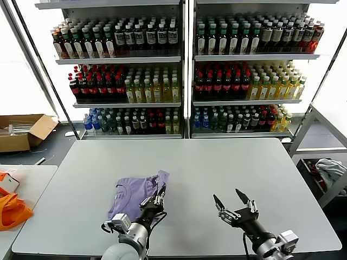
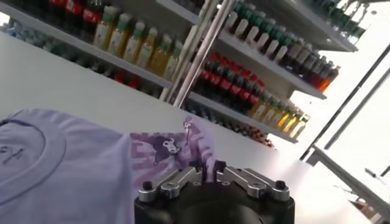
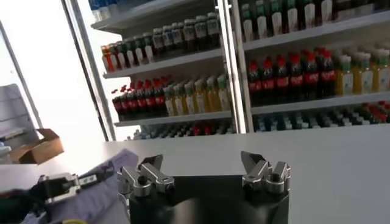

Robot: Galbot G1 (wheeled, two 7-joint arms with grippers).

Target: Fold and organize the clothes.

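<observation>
I find the lavender T-shirt lying folded on the grey table, left of centre near the front edge, with its printed side turned up at the right edge. My left gripper pinches that edge with its fingers nearly together. My right gripper hovers over bare table beside it, jaws spread wide and empty.

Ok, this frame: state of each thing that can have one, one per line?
Lavender cotton T-shirt: partly folded on the grey table, printed edge turned up.
Left pincer: at the shirt's near right edge, fingers close together around the printed fabric.
Right pincer: open, holding nothing, above bare table.
Brown cardboard box: open, on the floor.
</observation>
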